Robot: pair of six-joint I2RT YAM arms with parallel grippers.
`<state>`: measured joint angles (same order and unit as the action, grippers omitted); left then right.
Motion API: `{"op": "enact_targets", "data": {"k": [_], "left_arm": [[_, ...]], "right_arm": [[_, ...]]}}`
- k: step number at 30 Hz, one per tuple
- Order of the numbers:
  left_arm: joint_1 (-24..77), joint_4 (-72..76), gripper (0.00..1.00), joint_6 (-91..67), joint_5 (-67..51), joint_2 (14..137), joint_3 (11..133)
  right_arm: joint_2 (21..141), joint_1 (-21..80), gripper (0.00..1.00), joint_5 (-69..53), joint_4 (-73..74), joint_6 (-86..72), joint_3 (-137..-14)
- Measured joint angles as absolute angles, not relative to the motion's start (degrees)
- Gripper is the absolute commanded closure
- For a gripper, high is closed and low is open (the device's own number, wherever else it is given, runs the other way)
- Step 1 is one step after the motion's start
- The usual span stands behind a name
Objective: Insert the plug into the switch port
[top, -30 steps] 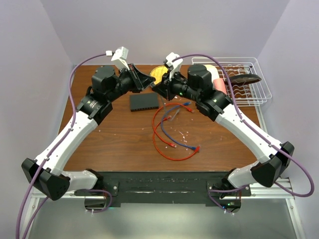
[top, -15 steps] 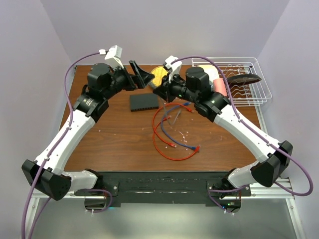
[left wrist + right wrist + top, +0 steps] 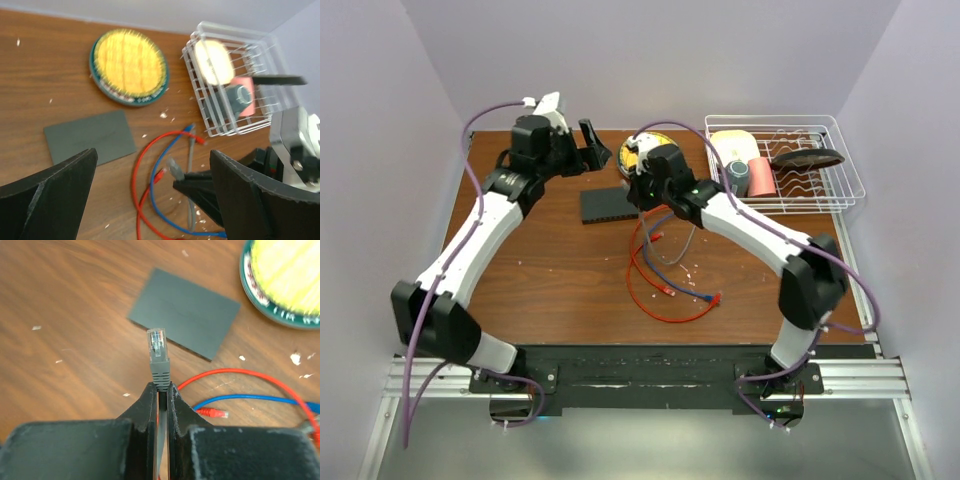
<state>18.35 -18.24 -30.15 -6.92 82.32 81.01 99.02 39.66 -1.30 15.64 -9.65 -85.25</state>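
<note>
Now we have the right gripper clamped on the grey boot just behind the plug. The plug's clear tip stands out of the fingers toward the top of the right wrist view. The left gripper hangs wide open and empty at the upper left of the overhead view.

To do this step well, we judge that we must first go to the long edge of the switch that carries the sockets, the near one in the overhead view. Then we should bring the plug down level with that edge and square to it, with the latch tab turned to suit the socket, and push straight along the plug's own line. The switch lies loose on the table and may slide under the push, so the empty left gripper could brace its opposite edge.

In the right wrist view the switch lies flat and slanted, above and a little right of the plug tip. Its lower-left edge is near the tip but apart from it. Overhead, it sits just left of the right gripper. The yellow dish is at the upper right, and the red cable and blue cable lie at the lower right.
</note>
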Motion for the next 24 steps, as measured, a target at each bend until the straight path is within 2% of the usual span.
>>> {"op": "enact_targets", "data": {"k": [12, 18, 24], "left_arm": [[13.5, -18.7, 0.01, -29.8, -4.6, 99.7, 82.0], [9.9, -17.5, 0.01, -30.6, -4.7, 110.6, 83.9], [9.5, -16.2, 0.03, -29.7, -4.4, 118.8, 90.2]], "right_arm": [[119.9, 27.5, 1.0, -0.9, 16.7, -19.6, -97.8], [129.4, 27.3, 1.0, 0.3, 18.5, -20.6, -108.2], [131.3, 28.3, 1.0, 0.3, 18.7, -20.7, -107.3]]}}
